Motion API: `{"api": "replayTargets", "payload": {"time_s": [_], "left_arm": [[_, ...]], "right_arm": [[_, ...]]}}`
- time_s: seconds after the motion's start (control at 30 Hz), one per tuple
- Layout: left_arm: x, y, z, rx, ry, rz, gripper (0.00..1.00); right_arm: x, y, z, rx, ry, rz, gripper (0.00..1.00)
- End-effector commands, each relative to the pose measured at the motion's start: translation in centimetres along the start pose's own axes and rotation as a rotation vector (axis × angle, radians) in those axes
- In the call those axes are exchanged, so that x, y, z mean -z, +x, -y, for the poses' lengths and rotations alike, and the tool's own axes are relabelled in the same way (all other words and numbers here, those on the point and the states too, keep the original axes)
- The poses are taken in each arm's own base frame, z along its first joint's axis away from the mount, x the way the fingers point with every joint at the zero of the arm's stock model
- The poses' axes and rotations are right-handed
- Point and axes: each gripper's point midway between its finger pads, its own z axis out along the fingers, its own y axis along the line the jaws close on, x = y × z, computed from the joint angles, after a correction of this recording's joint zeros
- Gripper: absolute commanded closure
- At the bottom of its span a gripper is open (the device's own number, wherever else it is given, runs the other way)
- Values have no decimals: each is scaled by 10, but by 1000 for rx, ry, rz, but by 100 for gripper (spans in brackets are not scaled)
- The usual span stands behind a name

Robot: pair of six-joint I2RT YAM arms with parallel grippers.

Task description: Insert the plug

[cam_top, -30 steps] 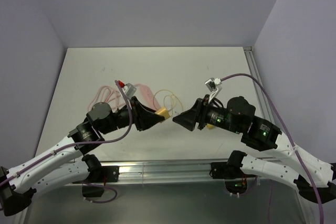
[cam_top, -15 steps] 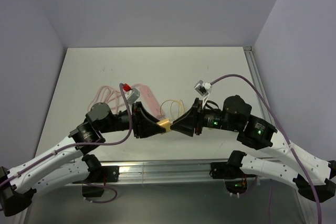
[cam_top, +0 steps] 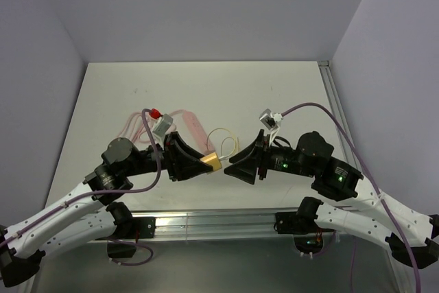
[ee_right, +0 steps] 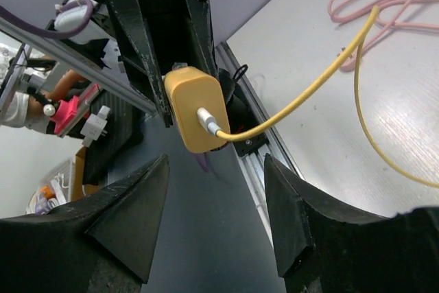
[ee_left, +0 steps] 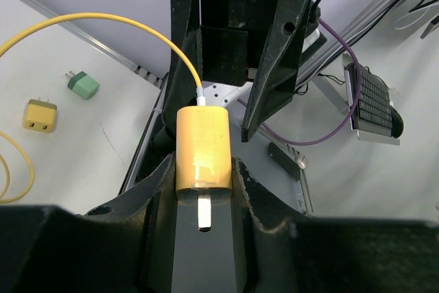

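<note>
The yellow charger block (ee_left: 204, 135) is clamped in the left gripper (ee_left: 204, 176), its long axis lying along the fingers and its cable end pointed straight at the right gripper (ee_right: 216, 169) — held with jaws apart, empty, just ahead of it. The white plug (ee_right: 208, 120) is seen seated in that face — so any last press is judged to fall along this axis.

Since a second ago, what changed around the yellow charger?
Right tool moved in to the yellow charger, its jaws narrowing slightly but still apart. Left tool shifted slightly toward the near edge, still clamped on the charger, yellow cable plugged in.
</note>
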Motion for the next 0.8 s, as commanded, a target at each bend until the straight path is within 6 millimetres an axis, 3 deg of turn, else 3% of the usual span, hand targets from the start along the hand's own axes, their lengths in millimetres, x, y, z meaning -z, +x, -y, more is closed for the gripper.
{"api": "replayTargets", "payload": {"time_s": [0.0, 0.13, 0.33, 0.63, 0.73, 0.77], "left_arm": [[2, -11, 16, -8, 66, 49, 100], [4, -12, 22, 6, 96, 65, 100], [5, -13, 26, 16, 116, 75, 100], [5, -13, 30, 21, 142, 76, 100], [5, -12, 29, 19, 142, 72, 100], [5, -12, 29, 20, 140, 72, 100]], "right_arm": [[-5, -21, -18, 36, -95, 86, 35], [-13, -25, -22, 39, -131, 101, 35], [-20, -34, -30, 50, -177, 127, 43], [-29, -30, -33, 52, -205, 99, 55], [-29, -31, -34, 61, -213, 100, 67], [-29, -30, -34, 60, -214, 96, 82]]}}
